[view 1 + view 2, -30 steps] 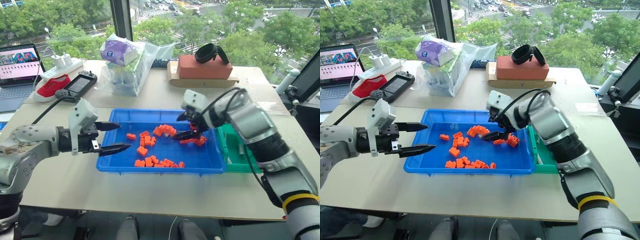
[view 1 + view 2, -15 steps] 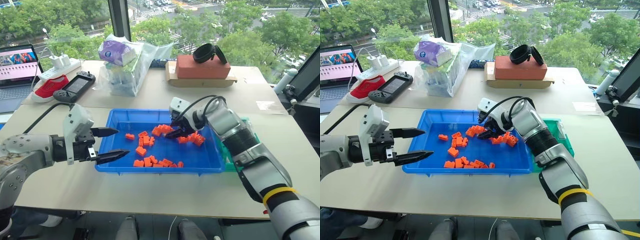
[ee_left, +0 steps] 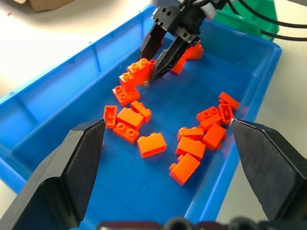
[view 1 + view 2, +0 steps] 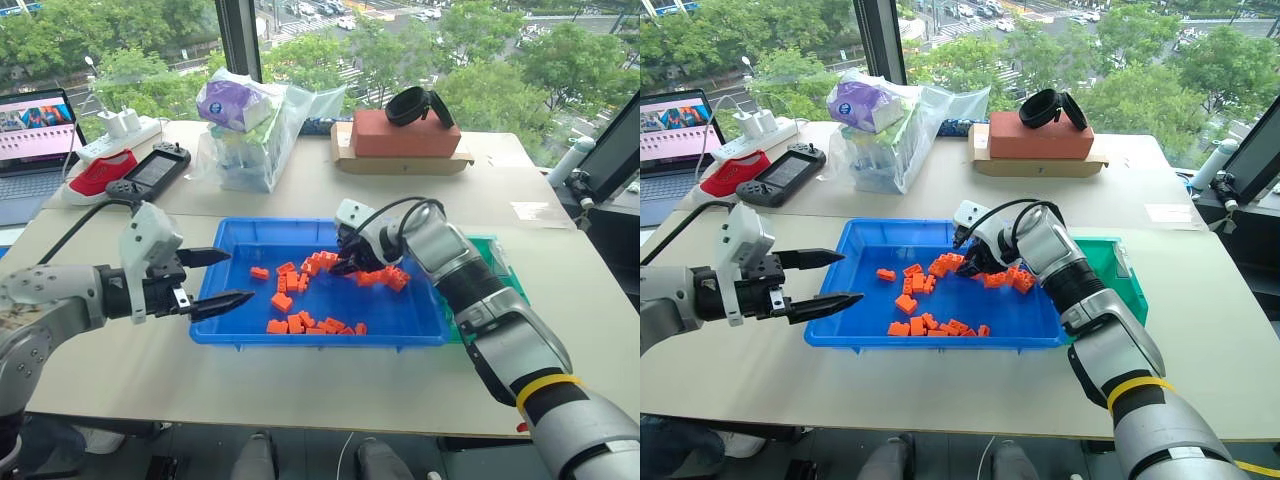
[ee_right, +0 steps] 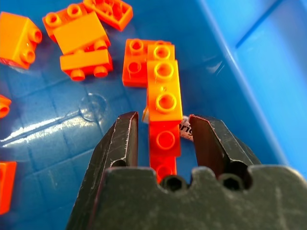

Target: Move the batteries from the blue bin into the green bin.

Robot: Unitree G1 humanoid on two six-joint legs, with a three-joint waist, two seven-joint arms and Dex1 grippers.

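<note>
My right gripper [image 5: 163, 122], jaws narrowed but unclamped, straddles an orange brick [image 5: 164, 96]. A battery [image 5: 185, 129] peeks beneath it, at 1 o'clock in the blue bin [image 4: 300, 338]. I should seat my fingertips lower, excluding the brick.

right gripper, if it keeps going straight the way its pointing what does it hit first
Most likely the orange bricks lying between its fingers, with a bit of a battery peeking out beside them; the floor of the blue bin is just beneath. The right gripper is already low over them, though depth is hard to judge.

Head stereo overhead; wrist cameras close.
</note>
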